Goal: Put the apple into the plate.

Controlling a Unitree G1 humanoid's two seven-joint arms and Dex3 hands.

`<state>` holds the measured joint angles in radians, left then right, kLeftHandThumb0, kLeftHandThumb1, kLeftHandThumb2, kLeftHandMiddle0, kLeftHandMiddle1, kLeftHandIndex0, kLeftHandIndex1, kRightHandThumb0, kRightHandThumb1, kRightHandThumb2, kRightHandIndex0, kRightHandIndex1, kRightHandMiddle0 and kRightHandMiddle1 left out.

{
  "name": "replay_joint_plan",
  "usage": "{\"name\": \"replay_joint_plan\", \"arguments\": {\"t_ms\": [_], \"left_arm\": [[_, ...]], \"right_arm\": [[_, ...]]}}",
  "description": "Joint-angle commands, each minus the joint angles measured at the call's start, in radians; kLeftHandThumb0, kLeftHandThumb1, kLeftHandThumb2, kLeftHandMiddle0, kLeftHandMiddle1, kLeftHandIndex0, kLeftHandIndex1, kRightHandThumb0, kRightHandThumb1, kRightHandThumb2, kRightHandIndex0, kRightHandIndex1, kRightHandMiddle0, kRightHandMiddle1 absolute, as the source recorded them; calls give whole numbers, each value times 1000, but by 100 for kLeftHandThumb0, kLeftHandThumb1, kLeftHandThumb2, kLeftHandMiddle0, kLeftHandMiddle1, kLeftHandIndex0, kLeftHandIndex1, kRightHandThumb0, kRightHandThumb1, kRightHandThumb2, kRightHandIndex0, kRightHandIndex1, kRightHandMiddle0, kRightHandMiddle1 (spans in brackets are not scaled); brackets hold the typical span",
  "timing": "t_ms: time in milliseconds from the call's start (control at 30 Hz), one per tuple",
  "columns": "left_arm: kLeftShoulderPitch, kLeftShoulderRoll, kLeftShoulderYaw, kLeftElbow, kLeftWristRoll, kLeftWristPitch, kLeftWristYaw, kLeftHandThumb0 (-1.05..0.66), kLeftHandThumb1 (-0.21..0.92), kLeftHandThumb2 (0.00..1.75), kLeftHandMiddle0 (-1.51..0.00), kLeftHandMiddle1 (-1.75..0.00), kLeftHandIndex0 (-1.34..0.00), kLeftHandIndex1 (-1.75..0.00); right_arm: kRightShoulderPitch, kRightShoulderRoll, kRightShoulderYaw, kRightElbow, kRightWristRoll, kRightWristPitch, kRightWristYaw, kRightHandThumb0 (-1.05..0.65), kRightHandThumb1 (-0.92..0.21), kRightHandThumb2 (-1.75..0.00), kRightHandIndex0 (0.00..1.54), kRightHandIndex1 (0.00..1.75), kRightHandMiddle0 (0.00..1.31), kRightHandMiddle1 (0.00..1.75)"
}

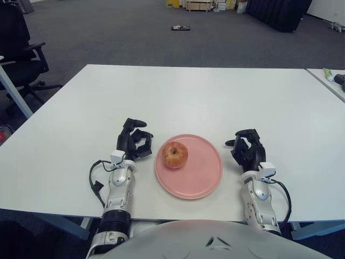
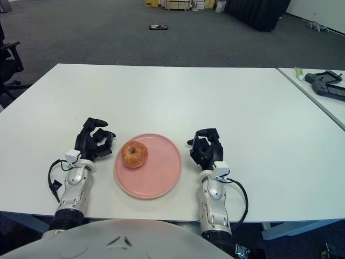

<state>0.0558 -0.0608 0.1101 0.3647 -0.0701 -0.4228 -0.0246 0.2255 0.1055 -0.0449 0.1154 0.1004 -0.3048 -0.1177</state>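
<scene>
One apple upright on our pink plate, left of centre, left hand and right hand flanking the plate, both curled, empty.

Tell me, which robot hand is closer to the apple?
Left. The left robot hand sits just beside the apple, at the plate's left edge. The right robot hand is beyond the plate's far right rim, with bare plate between.

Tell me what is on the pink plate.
One apple sits on the pink plate, toward its left side, stem dimple up. The plate surface under the apple is covered. Neither the left hand nor the right hand touches it.
</scene>
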Motion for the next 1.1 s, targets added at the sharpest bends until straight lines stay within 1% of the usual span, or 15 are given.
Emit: {"name": "replay_joint_plan", "arguments": {"t_ms": [0, 367, 733, 1067], "left_arm": [[20, -2, -4, 23, 5, 26, 11, -1, 33, 120, -73, -141, -44, -175], [20, -2, -2, 20, -2, 31, 9, -1, 33, 120, -73, -141, -44, -175], [18, 0, -2, 29, -8, 20, -2, -1, 33, 121, -72, -143, -44, -175], [18, 2, -5, 32, -1, 19, 0, -1, 31, 123, -73, -143, -45, -175]], "right_arm": [[11, 26, -5, 2, 4, 17, -10, -38, -70, -83, 55, 146, 32, 175], [17, 29, -5, -12, 18, 35, -7, -38, -71, -82, 56, 143, 32, 175], [18, 27, -1, -17, 11, 29, -7, -38, -69, -85, 57, 141, 34, 175], [22, 25, -1, -23, 10, 33, -7, -38, -70, -84, 56, 141, 33, 175]]}}
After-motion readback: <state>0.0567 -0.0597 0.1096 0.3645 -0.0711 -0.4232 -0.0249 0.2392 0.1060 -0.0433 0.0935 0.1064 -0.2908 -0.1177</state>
